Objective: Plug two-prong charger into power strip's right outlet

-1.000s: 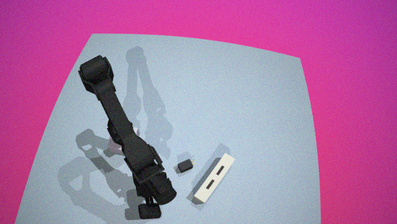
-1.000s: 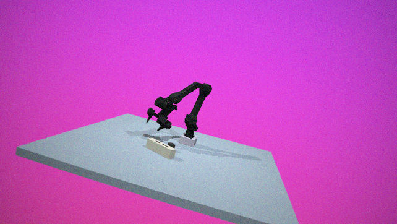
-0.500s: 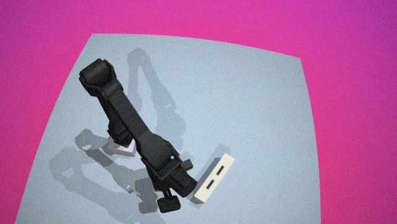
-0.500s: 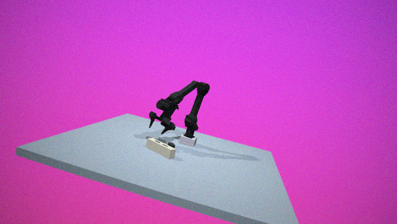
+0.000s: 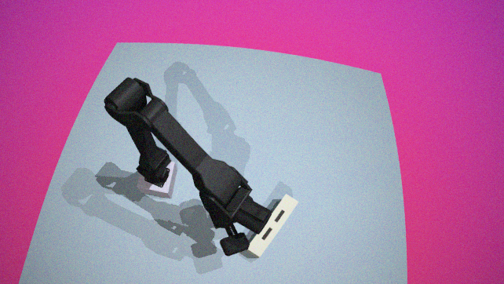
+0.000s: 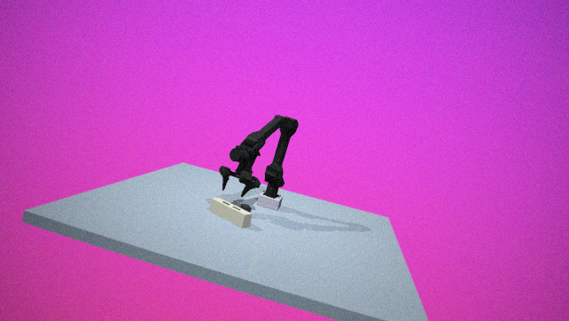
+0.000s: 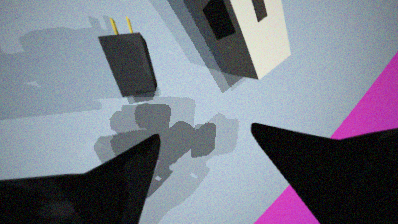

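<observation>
Apparently the step is reaching for the charger (image 6: 245, 207) (image 7: 131, 65), lying on the worktop (image 5: 334, 157) (image 6: 146, 222) (image 7: 60, 145) beside the power strip (image 5: 273, 226) (image 6: 230, 214) (image 7: 262, 42); the pincer (image 6: 233, 192) (image 7: 206, 132) stands apart, empty; next it should align over the body and descend.

Your pale blue-gray tabletop against magenta and violet

You see the tabletop (image 5: 334, 137) (image 6: 146, 239) (image 7: 310, 105) framed by a plain surround (image 5: 451, 157) (image 6: 399, 89) (image 7: 380, 100), pink deepening to purple at the upper right from above; your exterior view shows the slab's darker front edge along the bottom, under soft, uneven light.
</observation>
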You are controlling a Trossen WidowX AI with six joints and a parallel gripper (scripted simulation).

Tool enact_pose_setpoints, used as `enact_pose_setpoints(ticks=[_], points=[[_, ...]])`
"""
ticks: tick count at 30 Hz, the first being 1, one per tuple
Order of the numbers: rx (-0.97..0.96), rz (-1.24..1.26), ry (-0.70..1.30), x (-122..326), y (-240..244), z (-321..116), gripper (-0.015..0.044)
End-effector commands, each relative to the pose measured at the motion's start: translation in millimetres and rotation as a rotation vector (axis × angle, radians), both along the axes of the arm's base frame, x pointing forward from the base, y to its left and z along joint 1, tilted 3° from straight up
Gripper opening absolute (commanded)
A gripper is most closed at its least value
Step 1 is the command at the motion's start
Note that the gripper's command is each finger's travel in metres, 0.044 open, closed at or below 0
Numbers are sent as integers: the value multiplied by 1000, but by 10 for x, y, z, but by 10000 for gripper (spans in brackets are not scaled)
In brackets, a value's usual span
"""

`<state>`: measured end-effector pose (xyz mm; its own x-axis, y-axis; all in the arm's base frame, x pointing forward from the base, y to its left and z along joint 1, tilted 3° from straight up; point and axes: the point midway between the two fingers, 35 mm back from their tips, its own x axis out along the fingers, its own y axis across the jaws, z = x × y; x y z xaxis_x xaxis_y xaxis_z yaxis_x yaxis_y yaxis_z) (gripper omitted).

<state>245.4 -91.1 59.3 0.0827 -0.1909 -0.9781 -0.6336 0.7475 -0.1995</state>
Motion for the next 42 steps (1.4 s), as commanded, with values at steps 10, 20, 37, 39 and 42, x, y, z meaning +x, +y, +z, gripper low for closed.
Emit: enact_pose_setpoints(ticks=[10, 20, 37, 39, 42], points=[[132, 56, 60, 112, 572, 25, 440], [171, 74, 88, 117, 763, 22, 440], [171, 74, 88, 135, 766, -210, 440], [171, 74, 88, 138, 767, -243, 440], [171, 74, 88, 142, 769, -293, 440]])
